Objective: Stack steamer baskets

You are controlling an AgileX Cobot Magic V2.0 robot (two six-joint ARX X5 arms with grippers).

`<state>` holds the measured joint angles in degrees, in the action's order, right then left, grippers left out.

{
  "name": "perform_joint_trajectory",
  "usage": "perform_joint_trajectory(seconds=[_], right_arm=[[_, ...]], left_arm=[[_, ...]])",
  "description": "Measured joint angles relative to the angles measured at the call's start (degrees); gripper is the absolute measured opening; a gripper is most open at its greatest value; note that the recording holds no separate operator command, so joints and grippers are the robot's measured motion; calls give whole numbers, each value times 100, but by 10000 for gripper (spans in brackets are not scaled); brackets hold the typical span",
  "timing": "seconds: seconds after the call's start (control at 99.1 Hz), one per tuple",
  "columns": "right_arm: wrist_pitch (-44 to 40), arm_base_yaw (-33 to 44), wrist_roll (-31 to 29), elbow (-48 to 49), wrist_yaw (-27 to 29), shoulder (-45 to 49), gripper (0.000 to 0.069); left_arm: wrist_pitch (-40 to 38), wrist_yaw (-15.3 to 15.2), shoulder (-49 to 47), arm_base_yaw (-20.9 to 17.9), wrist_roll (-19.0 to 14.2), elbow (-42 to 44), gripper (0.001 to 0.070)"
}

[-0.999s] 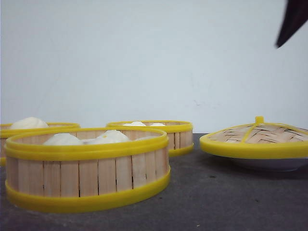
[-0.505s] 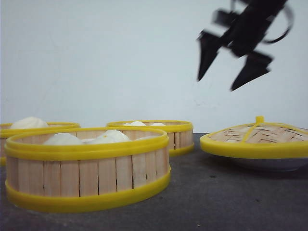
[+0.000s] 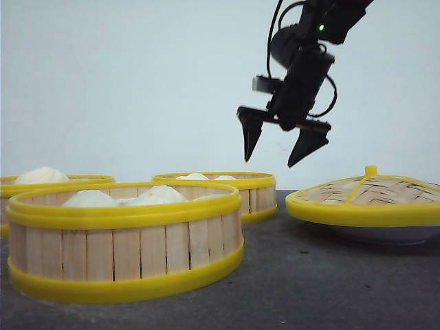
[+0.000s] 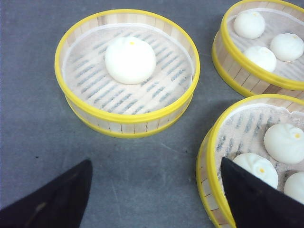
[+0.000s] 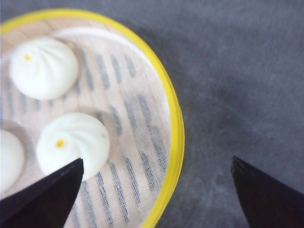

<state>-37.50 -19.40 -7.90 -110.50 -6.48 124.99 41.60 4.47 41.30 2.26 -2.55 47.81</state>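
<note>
Three steamer baskets with pale slats and yellow rims hold white buns. In the front view the nearest basket (image 3: pixel 124 240) stands front left, a second basket (image 3: pixel 41 182) far left, a third basket (image 3: pixel 230 189) behind at centre. My right gripper (image 3: pixel 270 162) hangs open just above the third basket's right rim. In the right wrist view that rim (image 5: pixel 176 137) passes between the spread fingers of the right gripper (image 5: pixel 156 160). My left gripper (image 4: pixel 154 164) is open over bare table, between the one-bun basket (image 4: pixel 127 71) and the nearest basket (image 4: pixel 247 142). The third basket (image 4: pixel 266 52) lies beyond.
A domed woven lid (image 3: pixel 364 196) with yellow rim and knob rests on a white plate (image 3: pixel 388 235) at the right. The table top (image 3: pixel 309 275) is dark grey, and a white wall stands behind. The left arm does not show in the front view.
My right arm has come down and to the left from the top right corner, and its open gripper now hangs just above the centre back basket.
</note>
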Motion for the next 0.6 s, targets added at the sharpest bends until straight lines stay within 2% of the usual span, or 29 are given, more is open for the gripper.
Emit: perform_joint_trajectory(seconds=[0.202,0.252,0.303,0.444,0.595], right_arm=[[-81,-7,0,-2,31,291,587],[-98,-7,0,-2,35,341,563],[-105,-7,0,-2,46,369,506],[-44,0,0,-4,50,374,283],[-79,-7,-9,-4,44,374,142]], left_arm=[[0,-2,0,0,2,0,519],[0,-2,0,0,2,0,519],[2,0,0,0,0,0,519],[0,0,0,0,0,0,519],[0,-4,0,0,0,0,519]])
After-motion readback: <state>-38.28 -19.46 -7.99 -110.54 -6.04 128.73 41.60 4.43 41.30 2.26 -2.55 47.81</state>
